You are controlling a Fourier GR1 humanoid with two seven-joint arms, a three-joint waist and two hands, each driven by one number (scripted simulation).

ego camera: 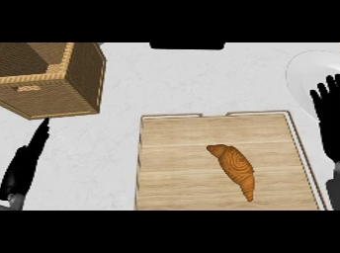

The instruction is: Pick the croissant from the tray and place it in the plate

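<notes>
A golden-brown croissant [235, 170] lies slantwise on the wooden tray [180, 148], right of the tray's middle. The white plate [312, 69] sits at the far right, partly cut off by the view's edge. My right hand [335, 123] is open with straight fingers pointing away from me; it hovers just right of the tray and overlaps the plate's near rim. My left hand [25, 163] is open too, seen edge-on at the lower left, well apart from the tray. Neither hand touches the croissant.
A wicker basket [45, 81] stands at the back left, its corner close above my left hand. A dark object [187, 46] shows at the counter's far edge. White counter [202, 84] stretches between basket, tray and plate.
</notes>
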